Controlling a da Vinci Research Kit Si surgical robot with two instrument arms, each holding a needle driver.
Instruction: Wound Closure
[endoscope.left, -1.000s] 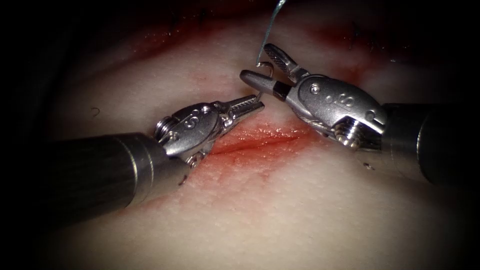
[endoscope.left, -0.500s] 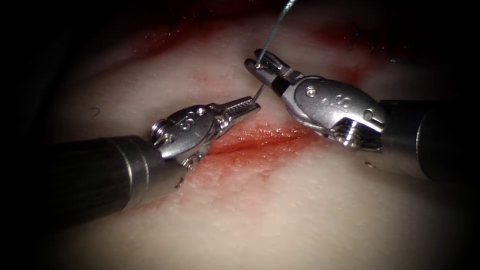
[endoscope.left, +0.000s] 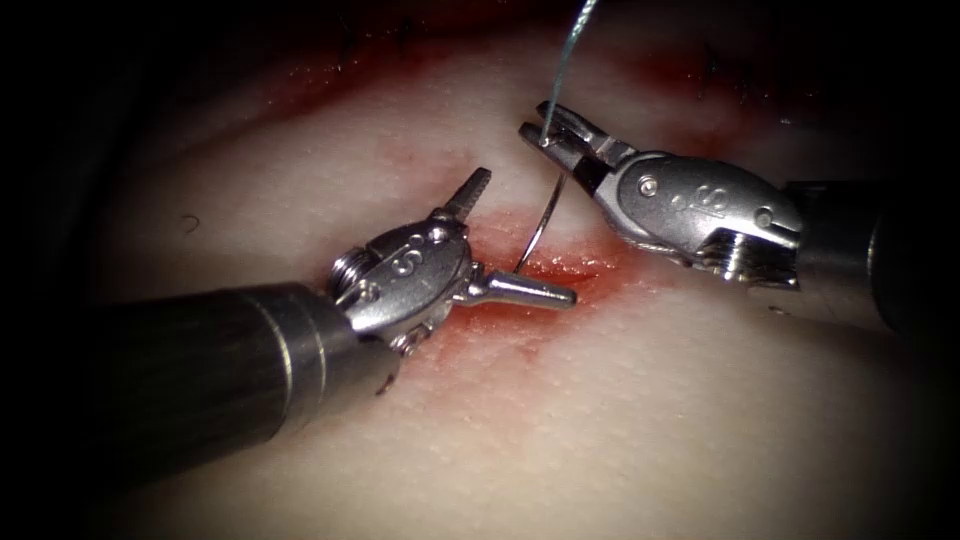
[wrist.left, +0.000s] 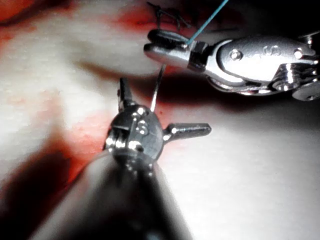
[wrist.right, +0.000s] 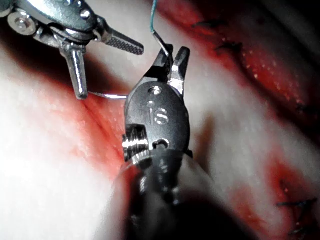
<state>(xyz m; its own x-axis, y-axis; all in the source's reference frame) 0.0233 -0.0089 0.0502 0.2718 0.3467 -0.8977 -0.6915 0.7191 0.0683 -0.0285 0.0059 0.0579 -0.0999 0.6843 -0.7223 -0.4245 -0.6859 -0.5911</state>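
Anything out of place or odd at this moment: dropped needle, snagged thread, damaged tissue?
Nothing stands out. The right tool grips the needle near its thread end, clear of the tissue. The left tool is open, holding nothing. Thread runs upward.

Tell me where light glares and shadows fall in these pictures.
Endoscope view: dark borders, wet glints along the cut. Left wrist view: the open, empty left tool throws shadow on the tissue. Right wrist view: glare on the right tool, shut on the needle near its tail; tip's entry unclear.
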